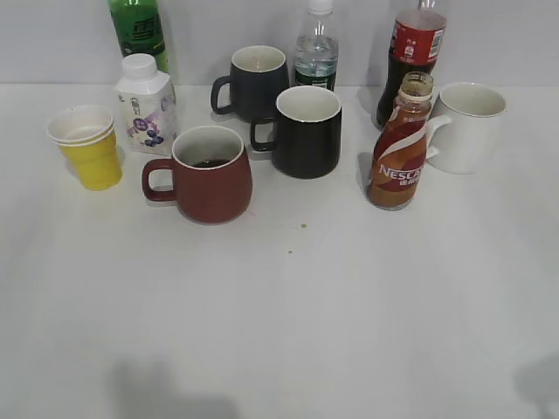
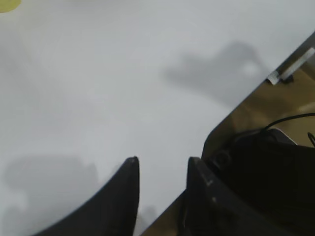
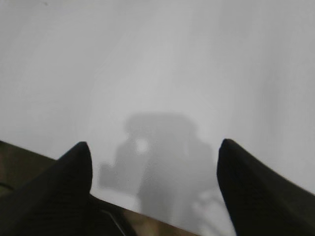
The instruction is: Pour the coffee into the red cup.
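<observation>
The red cup stands left of centre on the white tabletop, handle to the left, with dark liquid visible inside. The coffee stands upright and uncapped at right of centre, well apart from the cup, just beside a white mug. Two small brown spots lie on the tabletop between them. In the wrist views, the left tool is slightly parted and empty; the right tool is spread wide, holding nothing.

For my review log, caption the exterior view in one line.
Uncapped coffee bottle stands right of the red cup, dark liquid already inside; no hand visible.
</observation>
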